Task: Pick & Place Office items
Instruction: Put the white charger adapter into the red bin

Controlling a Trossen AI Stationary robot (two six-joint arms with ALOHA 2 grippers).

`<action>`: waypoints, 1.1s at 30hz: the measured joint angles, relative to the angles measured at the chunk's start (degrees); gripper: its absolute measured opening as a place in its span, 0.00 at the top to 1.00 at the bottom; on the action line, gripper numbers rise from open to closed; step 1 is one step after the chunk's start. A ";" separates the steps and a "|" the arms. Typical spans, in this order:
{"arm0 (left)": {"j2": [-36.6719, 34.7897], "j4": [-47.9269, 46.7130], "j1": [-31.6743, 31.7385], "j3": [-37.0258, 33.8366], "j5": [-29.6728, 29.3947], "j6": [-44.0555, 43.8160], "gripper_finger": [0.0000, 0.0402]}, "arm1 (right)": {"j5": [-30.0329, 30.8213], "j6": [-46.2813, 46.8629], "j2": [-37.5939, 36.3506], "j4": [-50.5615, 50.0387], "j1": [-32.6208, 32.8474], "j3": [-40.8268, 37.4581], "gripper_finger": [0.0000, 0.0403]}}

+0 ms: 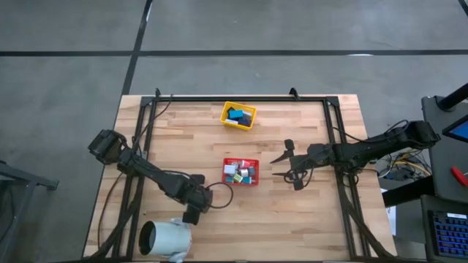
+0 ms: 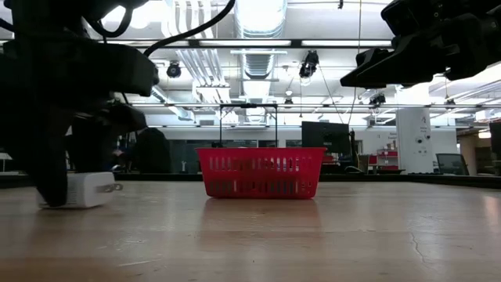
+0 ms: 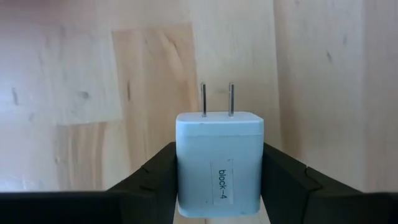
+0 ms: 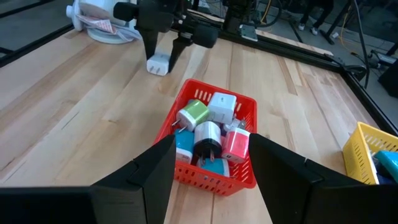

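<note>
Charger block (image 3: 219,163), lower centre of frame, sits clamped by its flat sides in my left pincer (image 3: 219,177): light, rigid, slick plastic.

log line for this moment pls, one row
left tool: shut on white plug block, low at table near white cylinder | right tool: open, empty, beside red tray | yellow tray: far edge

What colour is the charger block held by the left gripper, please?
White charger block, clearest in the left wrist view.
</note>
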 joint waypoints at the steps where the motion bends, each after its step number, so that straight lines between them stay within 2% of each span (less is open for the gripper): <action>1: 0.00 0.15 -0.03 0.00 -0.55 0.13 0.56 | -0.02 0.00 0.00 0.00 0.01 0.00 0.50; 14: 0.02 4.38 -0.03 -0.45 -5.36 1.96 0.56 | -0.04 0.02 0.00 0.15 0.01 -0.22 0.50; 21: -0.59 16.34 -0.05 -5.02 -5.58 2.31 0.56 | -0.26 0.02 0.00 0.19 0.01 -0.22 0.50; 33: -4.39 33.57 -0.12 -12.86 -11.23 7.54 0.56 | -0.39 0.00 0.02 0.34 0.01 -0.25 0.50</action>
